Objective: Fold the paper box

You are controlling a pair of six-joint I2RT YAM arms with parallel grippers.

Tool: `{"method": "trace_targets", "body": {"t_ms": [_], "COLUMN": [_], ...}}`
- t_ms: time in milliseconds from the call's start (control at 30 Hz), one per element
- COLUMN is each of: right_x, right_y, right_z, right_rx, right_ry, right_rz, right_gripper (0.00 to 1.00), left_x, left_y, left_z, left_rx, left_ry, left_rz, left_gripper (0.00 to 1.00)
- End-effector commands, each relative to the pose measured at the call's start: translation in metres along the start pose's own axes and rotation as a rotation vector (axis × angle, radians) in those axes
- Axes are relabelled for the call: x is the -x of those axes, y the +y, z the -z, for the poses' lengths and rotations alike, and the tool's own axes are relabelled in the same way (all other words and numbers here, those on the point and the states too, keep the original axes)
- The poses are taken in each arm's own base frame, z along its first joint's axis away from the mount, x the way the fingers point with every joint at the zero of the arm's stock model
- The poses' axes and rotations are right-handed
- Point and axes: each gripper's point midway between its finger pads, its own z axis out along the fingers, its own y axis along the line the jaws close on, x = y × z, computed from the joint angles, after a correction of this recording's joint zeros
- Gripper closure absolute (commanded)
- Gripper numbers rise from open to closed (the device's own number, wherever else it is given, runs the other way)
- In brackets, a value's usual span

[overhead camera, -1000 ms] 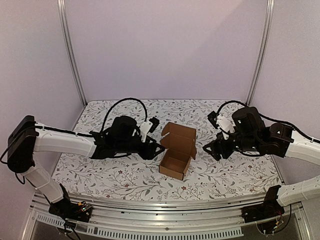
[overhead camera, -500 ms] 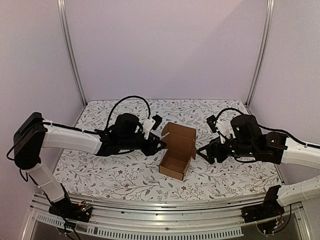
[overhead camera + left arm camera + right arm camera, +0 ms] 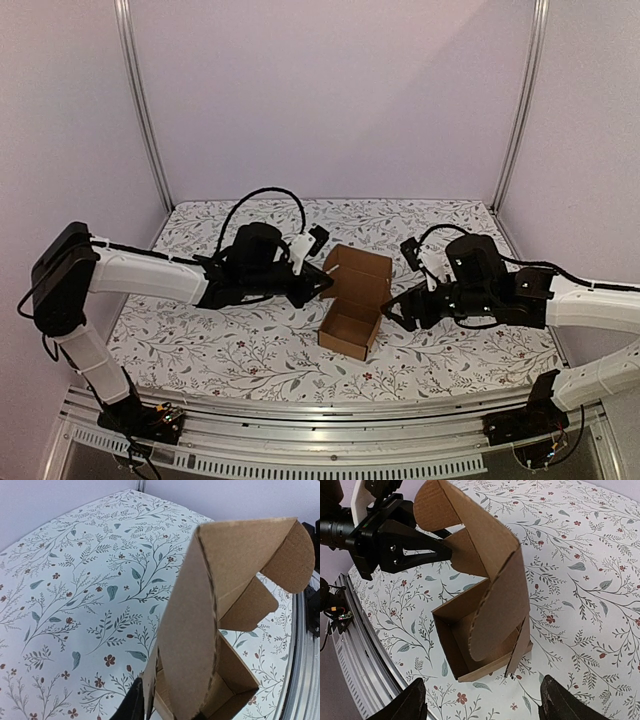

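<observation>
- The walls [image 3: 330, 100] are pale purple, with 2 thin metal posts [image 3: 140, 100] in the back corners.
- The table [image 3: 250, 350] is white all over, with leaves and tiny red flowers.
- 2 arms reach in from the sides: the left arm [image 3: 140, 278] and the right arm [image 3: 590, 305]. Both are white with black ends.
- 1 paper box [image 3: 352, 300] sits in the middle of the table, between the 2 grippers. It is plain brown and open on top. Its lid stands up at the back and has round ear flaps.
- The right gripper [image 3: 482, 682] is spread wide near the box and holds nothing.
- The left gripper [image 3: 322, 284] has its fingers close on both sides of 1 cardboard flap. It is not clear if they pinch it.
</observation>
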Motion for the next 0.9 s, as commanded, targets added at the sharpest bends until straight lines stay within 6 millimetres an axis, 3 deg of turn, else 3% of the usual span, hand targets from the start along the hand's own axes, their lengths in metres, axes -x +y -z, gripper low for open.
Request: {"method": "trace_targets", "body": {"t_ms": [0,200,600,867], "right_x": [-0.002,0.004,0.036,0.051], "right_y": [-0.001,-0.004,-0.02,-0.022], "right_z": [-0.01,-0.019,-0.032,-0.043], "right_rx": [0.007,-0.031,-0.192,-0.15], "right_ry": [0.0,-0.004,-0.088,-0.088], "right_rz": [-0.036,-0.039,0.073,0.141], "right_gripper": [0.25,0.4,0.49,0.52], "left_x": [0.003,0.006,0.01,0.001], "left_y": [0.008,0.008,0.009,0.008], "left_z": [-0.004,0.001,0.036,0.041], "left_rx": [0.016,0.017,0.105,0.134], "left_ry": [0.002,-0.003,-0.009,0.008], "left_rz": [-0.005,-0.003,0.029,0.023], "left_gripper": [0.83,1.0,1.0,1.0]}}
